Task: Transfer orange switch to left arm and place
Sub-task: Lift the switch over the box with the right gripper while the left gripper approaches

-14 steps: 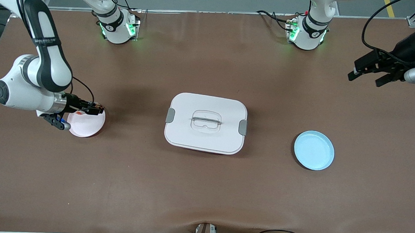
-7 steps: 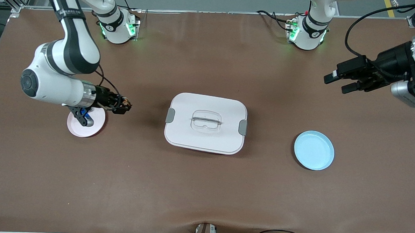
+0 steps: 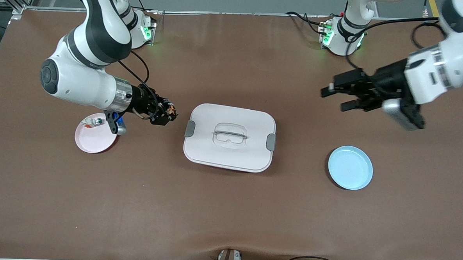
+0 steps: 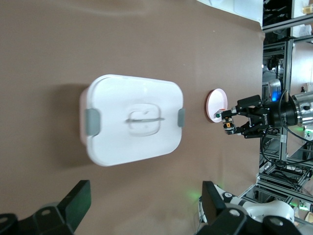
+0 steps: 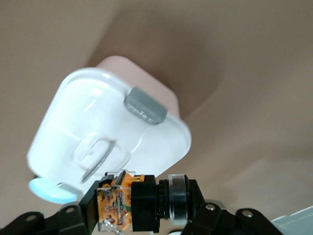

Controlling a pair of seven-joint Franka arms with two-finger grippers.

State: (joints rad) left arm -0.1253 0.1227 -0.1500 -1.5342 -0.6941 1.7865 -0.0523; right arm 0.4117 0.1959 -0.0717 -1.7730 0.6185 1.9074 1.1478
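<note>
From the front, our right gripper [image 3: 169, 112] pinches the orange switch [image 3: 170, 111] in the air just beside the box [image 3: 229, 137], at the right arm's end of the desk [image 3: 228, 208]. A pink plate [image 3: 95, 138] with a small white piece [image 3: 96, 121] sits under that arm. Our left gripper [image 3: 336, 96] hangs spread over bare desk, above the blue plate [image 3: 350, 167].

In the left wrist view, the left fingers [image 4: 76, 203] stand wide, with the box between us and the switch [image 4: 226, 123].

In the right wrist view, the switch [image 5: 128, 201] sits clamped crosswise. We judge the handover should happen well above the lid, keeping the free end exposed for the left gripper.
</note>
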